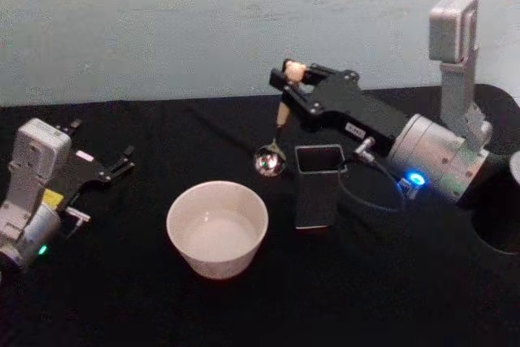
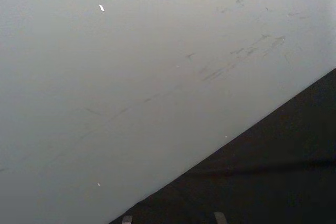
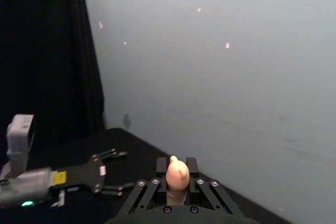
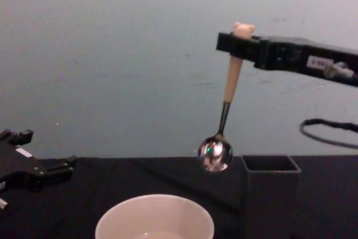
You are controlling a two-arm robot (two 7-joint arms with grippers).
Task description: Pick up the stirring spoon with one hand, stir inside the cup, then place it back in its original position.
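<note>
Clearly the right end effector is clamped on the cream handle of the stirring spoon, just under the tiny bear head, which pokes up between its fingers in the right wrist view. The spoon hangs nearly upright in the air, with its shiny bowl level with the mouth of the dark grey holder, just beside it on the cup's side and touching nothing. The cream cup stands on the black surface, nearer the robot and to the left of the spoon. By my judgement the pick-up is done and the stirring not yet begun. Next the spoon must travel over the cup's rim and descend inside. The left end effector rests far left with its fingers apart.
</note>
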